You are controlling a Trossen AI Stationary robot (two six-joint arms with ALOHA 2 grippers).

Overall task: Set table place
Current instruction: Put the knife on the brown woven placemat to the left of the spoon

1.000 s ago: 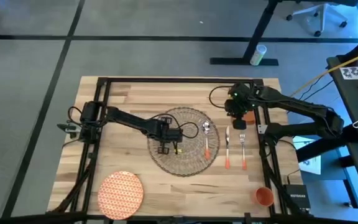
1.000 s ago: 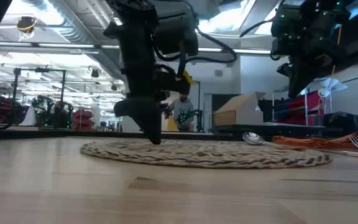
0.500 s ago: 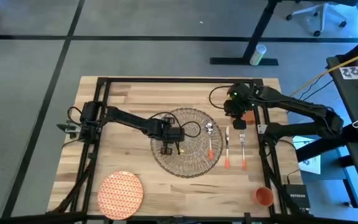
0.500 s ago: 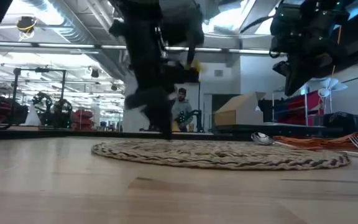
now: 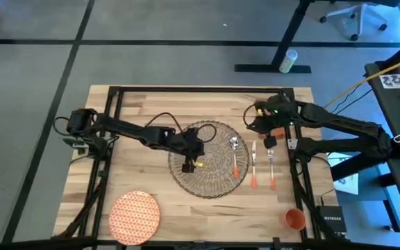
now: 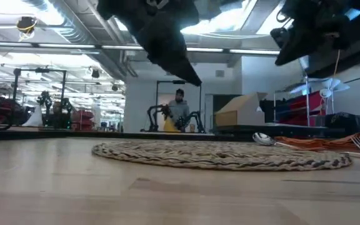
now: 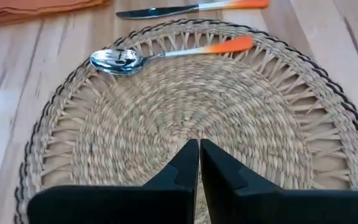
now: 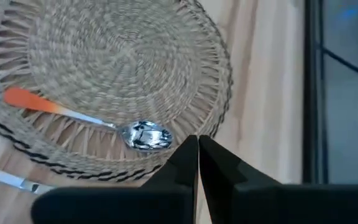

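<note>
1. We are finding the placemat point(image 5: 206, 158) lying flat near the middle of the counter point(image 5: 137, 104), a little toward its right edge.
2. We are seeing the spoon point(image 5: 233, 154) resting on the placemat's right part, with the knife point(image 5: 253, 165) just beside the mat on the bare wood and the fork point(image 5: 271, 167) beyond it, toward the right edge.
3. We are reading the napkin point(image 7: 39, 7) as lying beyond the cutlery toward the far right corner, where the right arm partly covers it in the high view.
4. We are noting the plate point(image 5: 134, 215) sitting near the near left corner and the cup point(image 5: 295, 219) near the near right corner, both well apart from the mat.
5. We are watching the left pincer point(image 7: 199, 163) hanging over the mat's middle, its fingers pressed together and gripping nothing.
6. We are seeing the right pincer point(image 8: 197, 155) hovering off the counter over the far right part, beside the mat's rim and the spoon bowl, likewise closed and empty.
7. We are judging the setting roughly half done: the plate and the cup are the pieces not yet brought in, and the spoon may want shifting off the mat.
</note>
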